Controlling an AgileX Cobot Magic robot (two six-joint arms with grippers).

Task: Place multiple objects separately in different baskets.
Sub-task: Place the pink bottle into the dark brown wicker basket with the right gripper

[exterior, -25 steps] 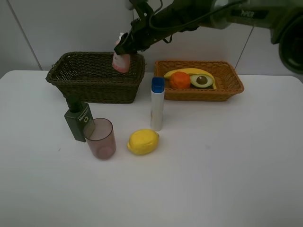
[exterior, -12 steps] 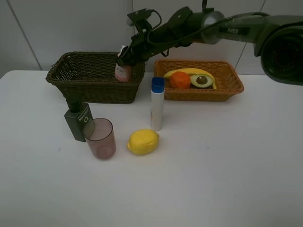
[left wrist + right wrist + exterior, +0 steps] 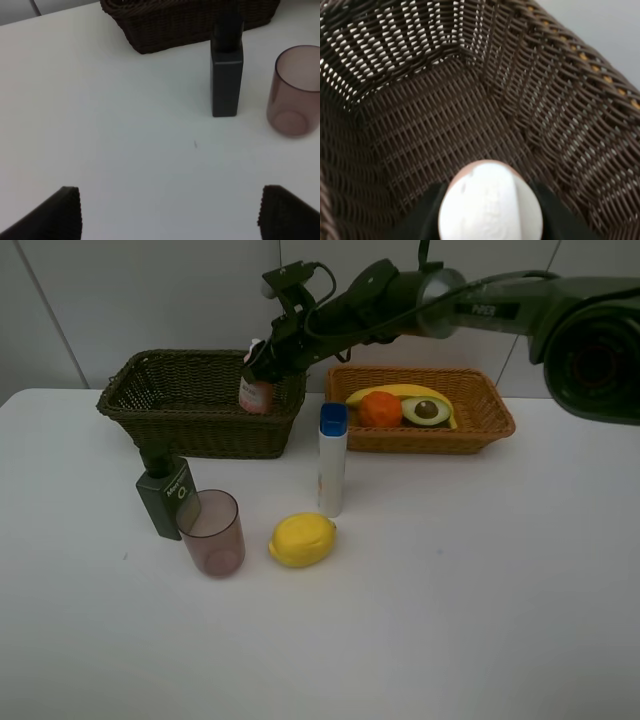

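Holding the pink bottle in the dark basket

The right gripper (image 3: pixel 262 356) reaches across the middle to the right end of the dark basket (image 3: pixel 135 408). Its jaws are clamped just below the white cap of the pink bottle (image 3: pixel 256 393). The bottle hangs upright, its lower part down inside the basket near the right wall. The right wrist view looks straight down on the cap (image 3: pixel 490 205), with a dark finger on each side and the woven floor below. Whether the bottle touches that floor cannot be told.

The left gripper (image 3: pixel 175 212) hovers over the bare table (image 3: pixel 460 590) with its jaws wide apart and nothing between them. Ahead of it stand the pump bottle (image 3: pixel 227 80) and, just beside that, the tumbler (image 3: pixel 295 92).

In the tan basket (image 3: pixel 430 442) lie the banana (image 3: pixel 398 392), the orange (image 3: pixel 380 409) and the avocado (image 3: pixel 427 410), close together.

On the table in front of the baskets, the white bottle (image 3: pixel 332 462) stands upright and the lemon (image 3: pixel 302 539) lies near its base.
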